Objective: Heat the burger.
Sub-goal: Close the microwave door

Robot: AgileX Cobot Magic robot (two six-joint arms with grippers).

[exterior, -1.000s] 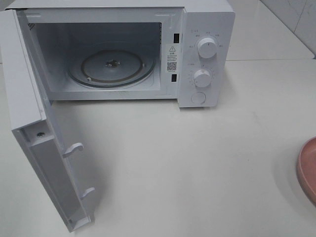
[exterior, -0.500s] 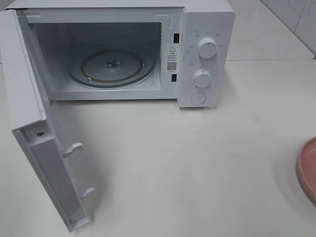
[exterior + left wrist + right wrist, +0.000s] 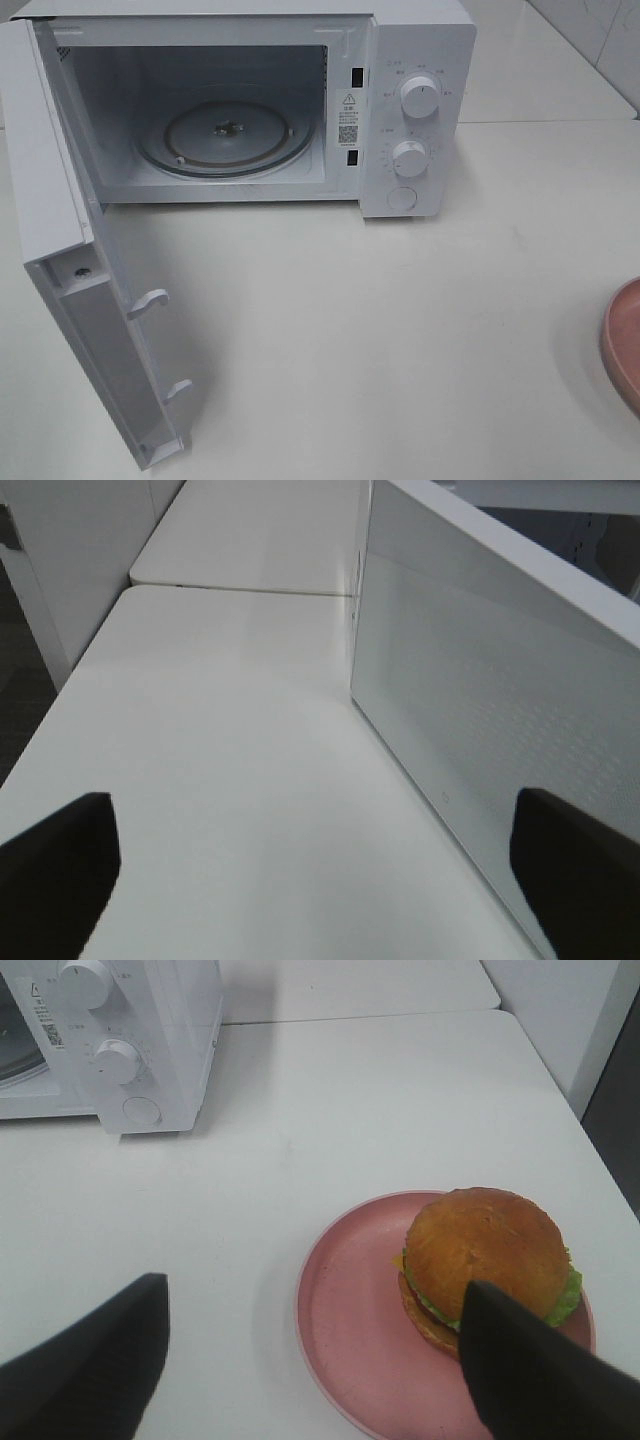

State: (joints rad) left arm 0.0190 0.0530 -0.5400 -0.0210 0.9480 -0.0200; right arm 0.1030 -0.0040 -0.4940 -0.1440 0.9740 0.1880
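- Exterior high view showed the microwave (image 3: 400, 100) at the back of the white table (image 3: 400, 330), and everything else is placed relative to it.
- Left of the microwave body, its door (image 3: 70, 250) stood swung fully open toward the front, with two white latch hooks (image 3: 150, 300) on its inner edge.
- Inside the microwave cavity lay the round glass turntable (image 3: 225, 135), with nothing on it.
- On the microwave's right-hand panel sat two knobs (image 3: 418, 96), one above the other, with a round button (image 3: 402, 198) under them.
- Far to the right of the microwave and nearer the front, the pink plate (image 3: 625, 340) showed only as a sliver at the frame edge.
- Left wrist view showed the left gripper (image 3: 320, 865) spread wide, holding nothing, hovering over bare table just beside the outer face of the microwave door.
- Right wrist view showed the right gripper (image 3: 310, 1360) also spread wide and empty, above the plate.
- The burger (image 3: 485, 1265) sat on the pink plate, well to the right of the microwave, with one dark finger (image 3: 535, 1375) overlapping its edge in that view.
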